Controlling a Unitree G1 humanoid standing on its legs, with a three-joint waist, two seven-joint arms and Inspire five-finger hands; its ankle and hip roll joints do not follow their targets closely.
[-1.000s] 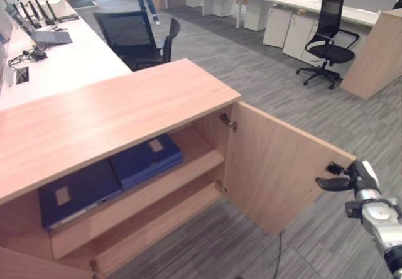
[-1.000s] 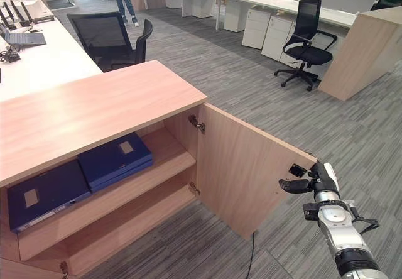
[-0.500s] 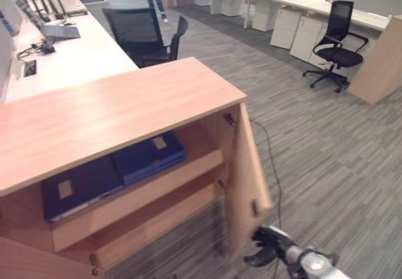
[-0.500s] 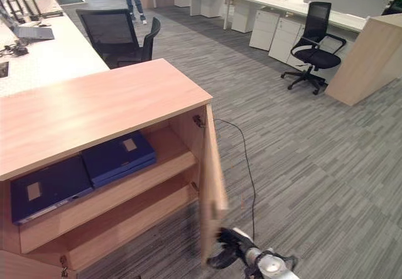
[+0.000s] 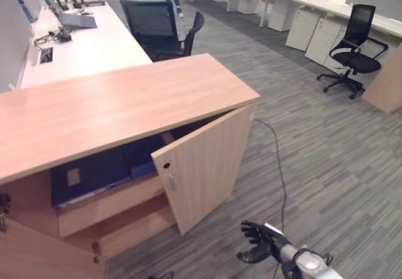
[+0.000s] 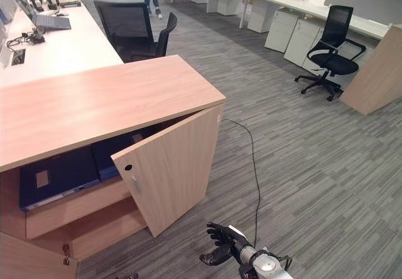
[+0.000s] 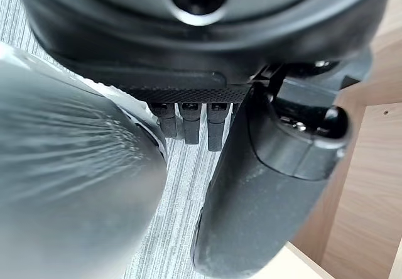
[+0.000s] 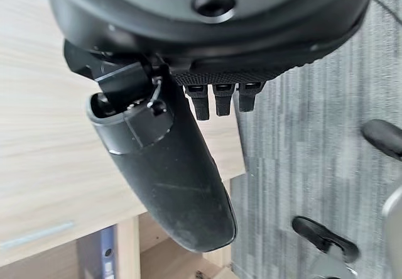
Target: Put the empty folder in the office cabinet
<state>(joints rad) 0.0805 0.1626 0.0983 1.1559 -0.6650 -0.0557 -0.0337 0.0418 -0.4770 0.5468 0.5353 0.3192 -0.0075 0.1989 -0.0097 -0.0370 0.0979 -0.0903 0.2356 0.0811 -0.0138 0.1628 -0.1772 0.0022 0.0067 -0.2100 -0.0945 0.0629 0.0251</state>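
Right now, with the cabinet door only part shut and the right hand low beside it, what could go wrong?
1. The door stands ajar, free of the right hand; it may stop short of closing.
2. The blue folders lie near the shelf's front edge; if they stick out, the door could hit them.
3. A black cable runs across the carpet near that hand and might snag it.
The left hand hangs over the floor.

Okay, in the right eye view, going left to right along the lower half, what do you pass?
Blue folders on the cabinet shelf → half-shut cabinet door → right hand low over the carpet.
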